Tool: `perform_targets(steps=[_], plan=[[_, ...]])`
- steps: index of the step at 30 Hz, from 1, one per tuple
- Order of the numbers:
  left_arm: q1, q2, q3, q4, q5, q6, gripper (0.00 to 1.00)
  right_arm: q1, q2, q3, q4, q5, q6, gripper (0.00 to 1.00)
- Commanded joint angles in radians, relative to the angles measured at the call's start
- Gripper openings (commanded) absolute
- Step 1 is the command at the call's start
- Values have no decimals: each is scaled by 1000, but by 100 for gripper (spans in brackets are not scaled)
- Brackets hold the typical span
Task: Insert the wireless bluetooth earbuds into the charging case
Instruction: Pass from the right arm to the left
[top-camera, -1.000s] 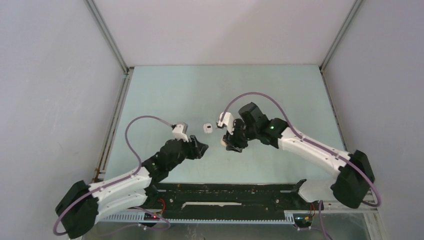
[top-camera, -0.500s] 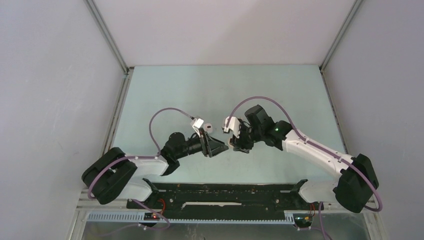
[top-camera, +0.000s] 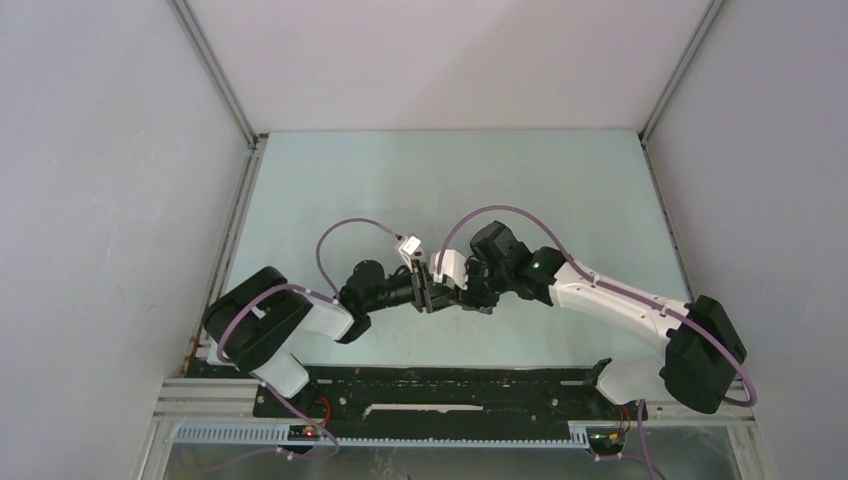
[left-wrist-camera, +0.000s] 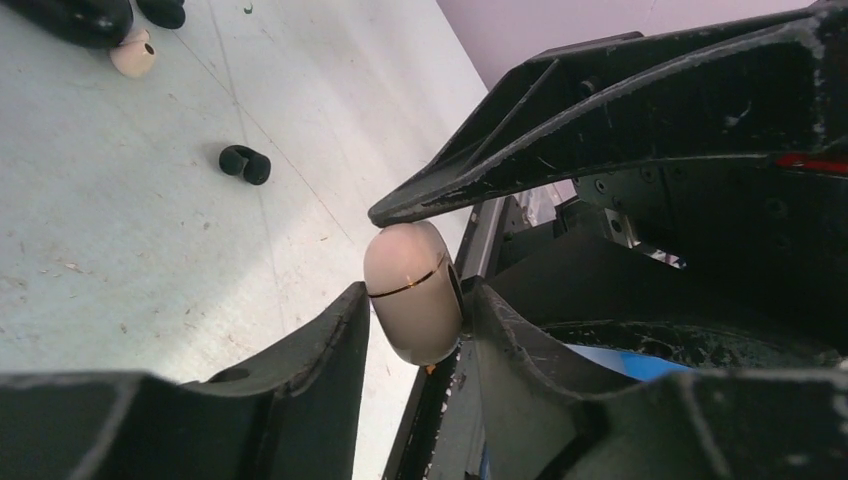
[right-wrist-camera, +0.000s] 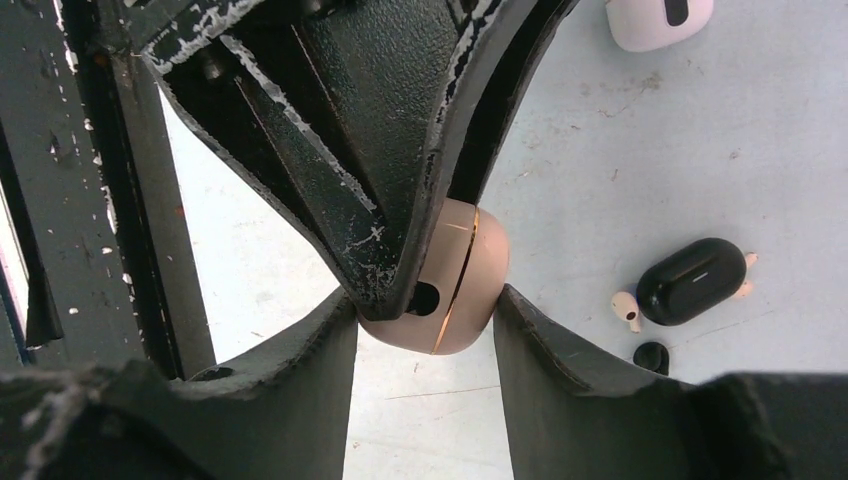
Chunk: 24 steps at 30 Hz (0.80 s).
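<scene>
Here the right gripper clamps the beige case; the left gripper flanks it, but I cannot tell whether it grips. A black earbud and a white earbud lie on the table beside a black case.

The left arm reaches right from its base, its forearm lying low and almost level; the right arm stretches left from its base in a long, shallow line; the two wrists meet nose to nose ahead of the gap between the bases. The left gripper has a finger against each side of a pinkish charging case; the right gripper clamps the same case from the opposite direction, its fingers set crosswise to the left pair.
</scene>
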Motion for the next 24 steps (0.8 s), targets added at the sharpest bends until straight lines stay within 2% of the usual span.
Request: perform_targets(steps=[1, 5, 10, 13, 15, 17, 20, 24], plan=[[6, 11, 34, 69, 35, -25, 44, 7, -5, 3, 28, 26, -19, 34], [6, 45, 48, 98, 67, -49, 37, 6, -6, 2, 37, 43, -15, 36], [10, 99, 27, 266, 90, -99, 20, -13, -21, 3, 39, 65, 1, 57], [19, 107, -1, 374, 86, -88, 12, -91, -77, 9, 22, -66, 47, 73], [20, 93, -42, 459, 79, -34, 10, -184, -122, 24, 6, -234, 96, 84], [9, 46, -72, 461, 61, 62, 10, -279, -160, 48, -18, -393, 132, 89], [-12, -19, -115, 461, 32, 179, 9, -383, -169, 95, -77, -583, 120, 88], [-53, -90, -162, 461, 2, 314, 8, -453, -106, 146, -167, -785, 70, 74]])
